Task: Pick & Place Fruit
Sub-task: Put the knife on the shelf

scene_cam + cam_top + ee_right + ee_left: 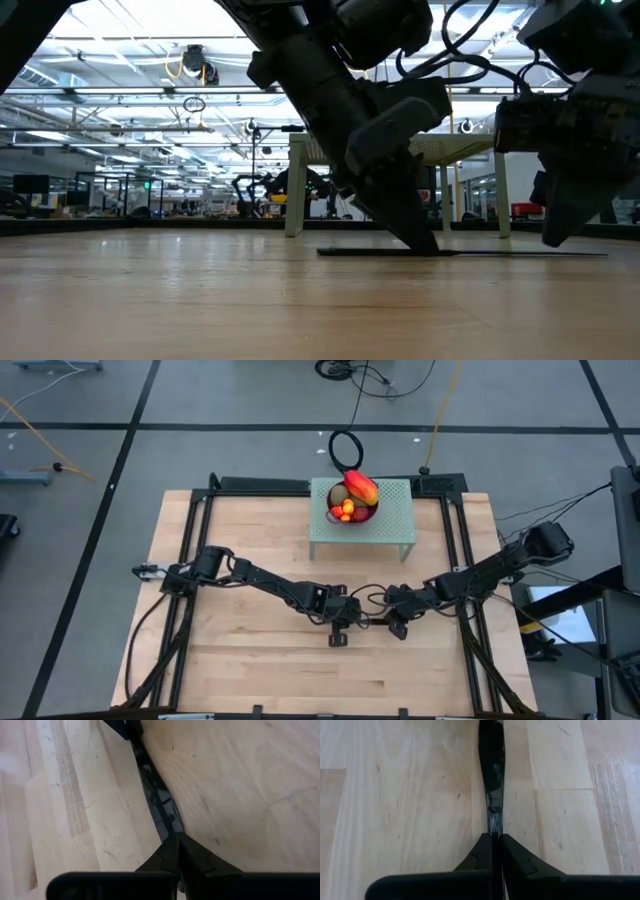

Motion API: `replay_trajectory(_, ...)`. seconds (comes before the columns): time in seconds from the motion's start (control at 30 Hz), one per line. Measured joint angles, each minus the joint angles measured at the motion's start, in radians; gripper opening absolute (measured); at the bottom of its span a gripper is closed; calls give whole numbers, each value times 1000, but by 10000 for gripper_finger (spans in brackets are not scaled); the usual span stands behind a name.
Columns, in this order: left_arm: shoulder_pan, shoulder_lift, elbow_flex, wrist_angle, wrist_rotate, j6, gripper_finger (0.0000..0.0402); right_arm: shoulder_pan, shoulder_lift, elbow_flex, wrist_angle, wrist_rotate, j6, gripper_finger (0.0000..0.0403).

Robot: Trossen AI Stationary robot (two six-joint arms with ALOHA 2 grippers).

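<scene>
The fruit (353, 499) sits piled in a bowl (367, 515) on a small green stand (395, 525) at the far middle of the table (250, 520): we make out a red-yellow mango (361, 487) on top, a brownish kiwi (340, 493) and small orange pieces beside it. None of it is in reach of either arm at this moment.

Both arms meet near the middle of the table, well apart from the stand. Between them a long dark knife (491, 765) lies flat on the wood. Our left tool (495, 840) is closed near the middle of it, the fingers pinched tight around the thin dark body. Our right tool (176, 845) is closed at one end, its tips over the blade, though we cannot tell whether it truly grips.

We judge the step in hand is taking up the knife, not the fruit itself. The next move calls for a level lift with a firm pinch, since so thin a thing may twist or slip.
</scene>
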Motion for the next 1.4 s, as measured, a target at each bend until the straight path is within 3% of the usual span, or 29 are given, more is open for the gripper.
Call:
replay_trajectory(0.2, 0, 1, 0, 7, 1, -15, 13, 0, -43, 0, -37, 7, 4, 0)
replay_trajectory(0.53, -4, 1, 0, 10, -5, -21, 12, 44, -123, 0, -313, -32, 138, 0)
replay_trajectory(0.8, -4, 3, 0, 25, -6, -42, 21, 84, -76, 3, -279, -21, 208, 0)
replay_trajectory(1.4, -3, 8, -4, 95, -6, -94, 30, 65, -69, 1, -212, 6, 179, 0)
